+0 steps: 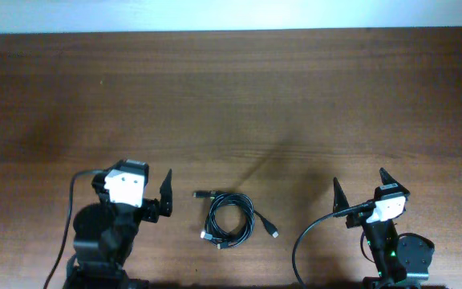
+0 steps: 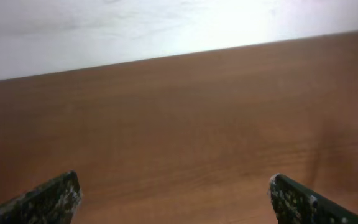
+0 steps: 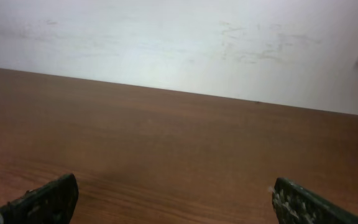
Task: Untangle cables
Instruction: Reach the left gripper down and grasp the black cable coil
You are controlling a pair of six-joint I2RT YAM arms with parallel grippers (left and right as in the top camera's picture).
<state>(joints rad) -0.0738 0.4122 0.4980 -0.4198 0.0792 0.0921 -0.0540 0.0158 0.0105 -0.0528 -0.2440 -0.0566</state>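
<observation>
The cables (image 1: 231,219) lie as a small coil of thin black cords on the wooden table near its front edge, between my two arms, with small plugs sticking out at the upper left, lower left and right. My left gripper (image 1: 144,181) is open and empty, to the left of the coil. My right gripper (image 1: 361,186) is open and empty, to the right of it. Both wrist views show only bare tabletop between spread fingertips (image 2: 174,193) (image 3: 174,194); the cables are out of those views.
The brown wooden table (image 1: 239,104) stretches away to a white wall (image 3: 179,43) at the back. Thicker black wires (image 1: 307,241) loop from the arm bases at the front edge.
</observation>
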